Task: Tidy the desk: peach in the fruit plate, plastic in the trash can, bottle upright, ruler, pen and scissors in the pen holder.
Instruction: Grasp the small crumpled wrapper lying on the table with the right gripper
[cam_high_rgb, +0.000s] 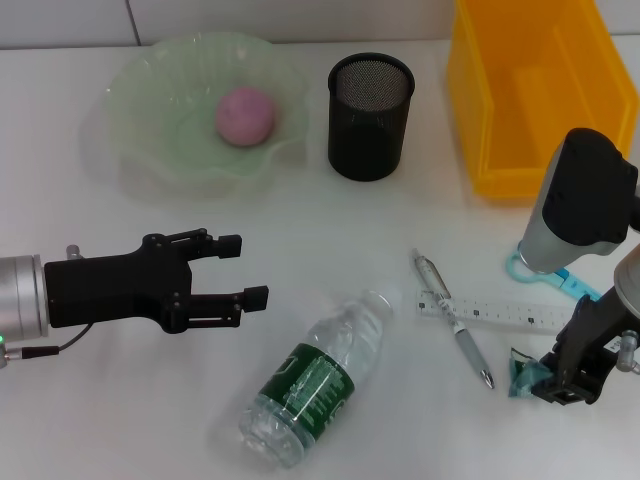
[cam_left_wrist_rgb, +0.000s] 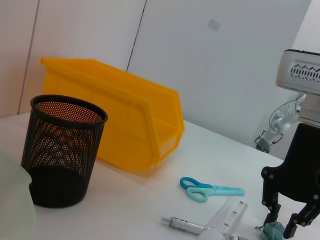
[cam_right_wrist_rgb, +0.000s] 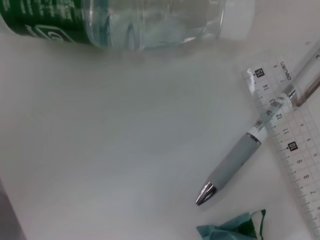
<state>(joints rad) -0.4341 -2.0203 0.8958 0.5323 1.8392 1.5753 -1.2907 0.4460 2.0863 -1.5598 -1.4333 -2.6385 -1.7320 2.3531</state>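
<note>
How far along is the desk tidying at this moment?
Done: the peach sits in the fruit plate. In hand: the right gripper is down at the plastic. Left: bottle lying down, pen, ruler and scissors outside the pen holder. The left gripper hovers open.

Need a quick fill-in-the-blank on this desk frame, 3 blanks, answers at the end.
1. The peach sits in the ____ plate.
2. The bottle lies on its ____.
3. The pen lies across the ____.
The left hand is open beside the bottle; the right hand is down at the plastic wrapper.
Answers: fruit; side; ruler
</note>
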